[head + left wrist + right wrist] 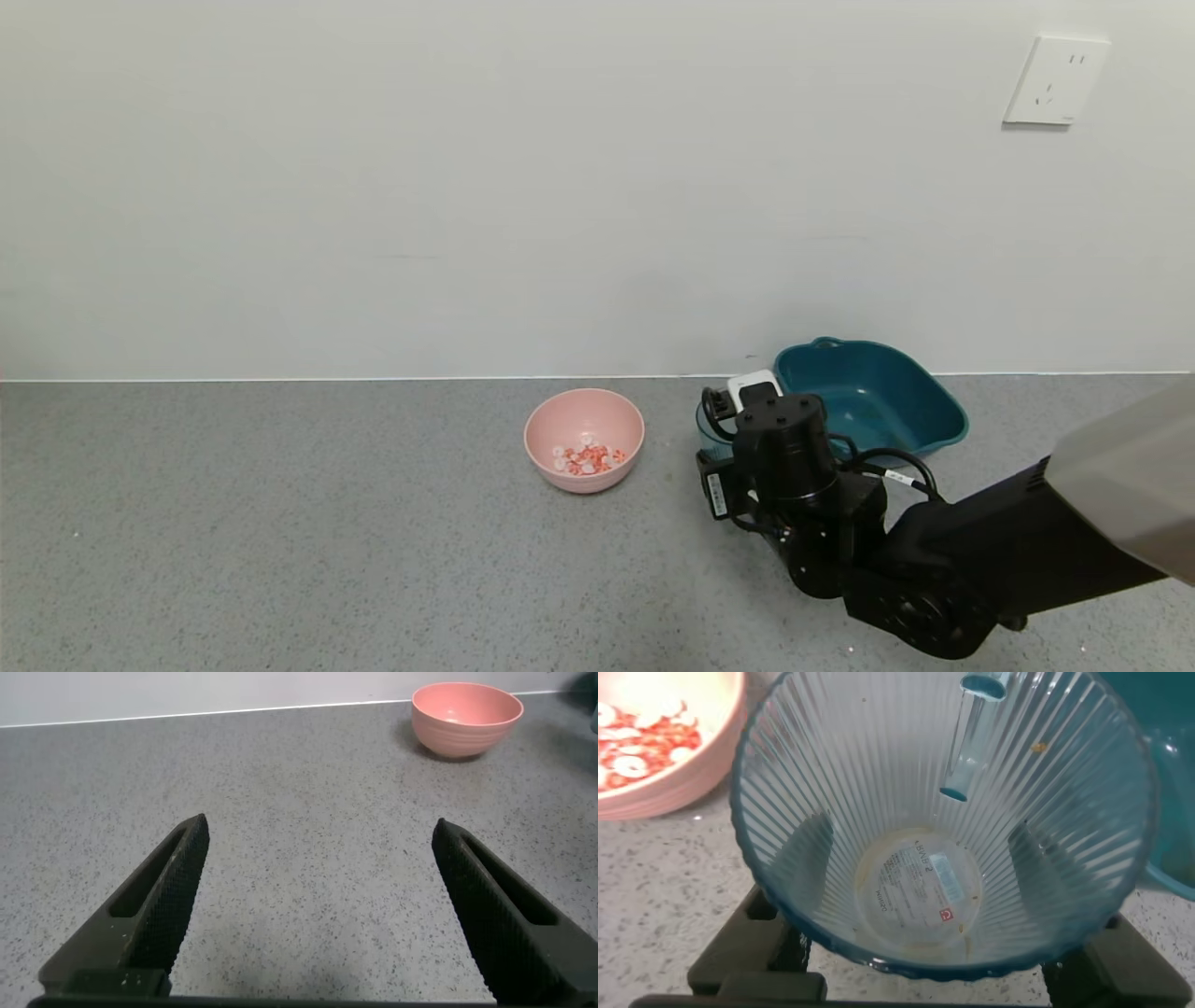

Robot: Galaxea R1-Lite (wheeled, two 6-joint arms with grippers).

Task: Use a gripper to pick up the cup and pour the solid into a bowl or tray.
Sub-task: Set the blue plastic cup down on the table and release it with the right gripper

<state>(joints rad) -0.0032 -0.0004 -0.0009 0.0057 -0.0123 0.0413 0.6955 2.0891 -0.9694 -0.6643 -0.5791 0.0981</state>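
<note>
Overhead first: pale pink bowl point(584, 439) standing on the grey speckled counter point(280, 523), the red-orange and white solid point(587, 458) already heaped in its bottom. Well to its right, right gripper point(738, 411) at the end of the black arm, reaching toward the wall; only a sliver of the pale teal cup point(702, 431) peeking out beside the wrist, just in front of the dark teal tray point(873, 397). Upright or tilted, not possible to say from here. White wall socket point(1056, 80) high on the right.

Next, from the left wrist: left gripper point(318, 915) spread wide, holding nothing, hovering well above bare counter, well apart from the bowl point(466, 717) at the far side. Parked, by the look of it.

Lastly, from the right wrist: straight down into the ribbed cup point(943, 821), clenched between the black fingers point(757, 952) low on its outer wall. Inside empty save a round label on the base and a speck or two; pouring judged done. Bowl with the solid point(649, 742) close beside, tray edge point(1167, 840) on the other flank.

Likely very light now, thin-walled and springy, ribbing giving some bite but smooth plastic still prone to slip or flex under a hard squeeze. Best held across the lower wall, gently, as here.
</note>
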